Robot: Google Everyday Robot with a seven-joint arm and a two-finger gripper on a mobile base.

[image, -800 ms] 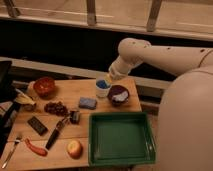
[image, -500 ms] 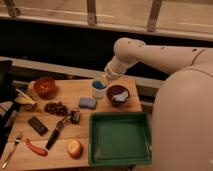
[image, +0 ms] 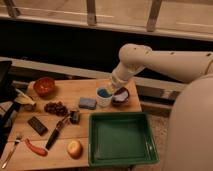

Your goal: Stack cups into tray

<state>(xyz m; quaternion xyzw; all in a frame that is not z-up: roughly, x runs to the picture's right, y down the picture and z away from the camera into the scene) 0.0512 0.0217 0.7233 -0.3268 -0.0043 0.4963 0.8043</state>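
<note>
1. White outside and blue within, the cup [image: 103,97] hangs upright over the wooden table [image: 65,91], just under the gripper [image: 112,89], which sits at its rim.
2. The gripper holds the cup.
3. The dark green tray [image: 122,155] lies below the gripper, nearer the camera, apart from the cup.
4. Just right of the gripper – a dark purple bowl [image: 121,96]; to its left, a blue sponge [image: 87,103].

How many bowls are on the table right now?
2. An orange bowl is at the back left of the table. A dark purple bowl is at the back right, next to the white cup, where the pincer hangs at the cup's rim. The arm may hide others.
</note>
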